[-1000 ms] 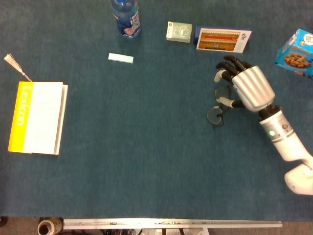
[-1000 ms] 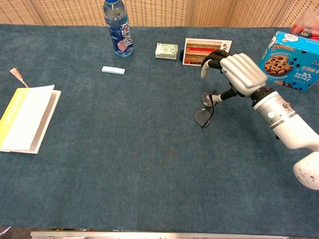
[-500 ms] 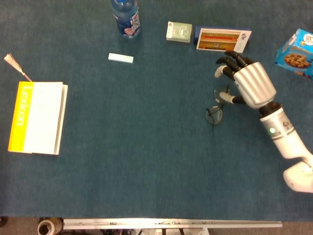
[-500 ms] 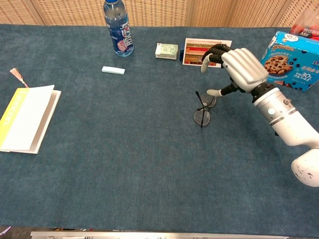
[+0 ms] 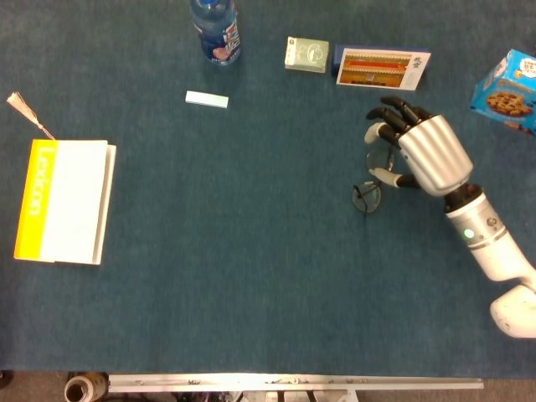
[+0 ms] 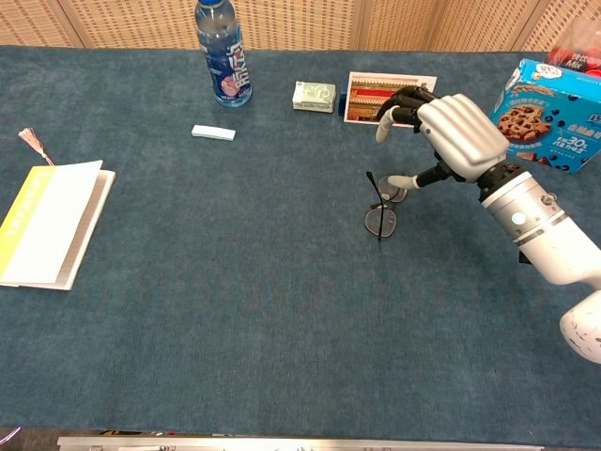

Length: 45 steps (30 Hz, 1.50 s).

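My right hand (image 5: 427, 151) (image 6: 460, 132) hovers over a pair of thin-framed glasses (image 5: 366, 198) (image 6: 380, 221) that lies on the blue cloth at the right of the middle. The fingers arch forward, close together, beyond the far lens. The thumb (image 5: 383, 174) (image 6: 399, 180) reaches down to that lens and seems to touch it. The near lens lies free in front of the hand, and one temple sticks up to the left. Neither view shows my left hand.
At the far edge stand a blue bottle (image 5: 215, 29), a small green box (image 5: 306, 54) and a red-striped card (image 5: 382, 67). A cookie box (image 5: 509, 90) sits at the far right. A white strip (image 5: 206, 100) and a yellow book (image 5: 63, 201) with a tassel lie at the left.
The right hand barely moved and stayed over the glasses. The glasses shifted slightly and one temple now stands up.
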{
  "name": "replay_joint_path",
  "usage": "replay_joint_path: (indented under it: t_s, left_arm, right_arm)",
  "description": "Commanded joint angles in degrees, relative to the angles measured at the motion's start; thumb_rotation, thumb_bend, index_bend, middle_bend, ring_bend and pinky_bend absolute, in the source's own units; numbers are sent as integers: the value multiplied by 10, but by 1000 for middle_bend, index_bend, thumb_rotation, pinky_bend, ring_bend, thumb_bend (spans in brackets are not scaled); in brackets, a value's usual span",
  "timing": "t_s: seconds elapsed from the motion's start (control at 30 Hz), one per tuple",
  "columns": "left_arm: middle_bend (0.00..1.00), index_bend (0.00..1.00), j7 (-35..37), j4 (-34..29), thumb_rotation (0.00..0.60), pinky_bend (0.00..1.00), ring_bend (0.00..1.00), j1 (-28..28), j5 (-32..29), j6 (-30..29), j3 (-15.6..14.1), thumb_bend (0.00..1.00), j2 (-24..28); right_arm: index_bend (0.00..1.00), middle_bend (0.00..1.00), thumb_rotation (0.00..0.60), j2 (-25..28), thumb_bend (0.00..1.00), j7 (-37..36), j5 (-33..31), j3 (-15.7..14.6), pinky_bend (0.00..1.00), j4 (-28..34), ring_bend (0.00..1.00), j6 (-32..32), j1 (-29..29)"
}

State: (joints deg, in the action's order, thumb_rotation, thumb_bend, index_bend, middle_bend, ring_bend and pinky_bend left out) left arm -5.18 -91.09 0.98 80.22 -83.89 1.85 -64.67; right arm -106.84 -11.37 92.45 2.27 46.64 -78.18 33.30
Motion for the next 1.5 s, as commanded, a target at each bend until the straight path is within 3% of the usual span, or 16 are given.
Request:
replay_joint_path:
  t_s: [0.03, 1.1, 1.27, 1.5]
  left_arm:
    - [504, 527, 0, 0, 600, 588, 385, 0, -1, 0, 0, 40, 0]
    - [505, 526, 14, 10, 600, 589, 385, -6, -3, -1, -1, 40, -2]
    - [505, 527, 12, 9, 600, 589, 385, -4, -2, 0, -1, 40, -2]
    - [505, 527, 4, 2, 600, 588, 385, -1, 1, 0, 0, 39, 0]
  right_arm:
    - [464, 343, 600, -3, 0, -1, 0, -2, 437, -3, 184, 5, -1]
    - [464, 344, 600, -43, 0, -32, 2, -22, 437, -74, 184, 42, -15]
    - [464, 343, 600, -38, 0, -36, 1, -12, 438, -69, 184, 29, -14]
    - [464, 344, 600, -11, 0, -26, 1, 23, 437, -25, 184, -16, 3]
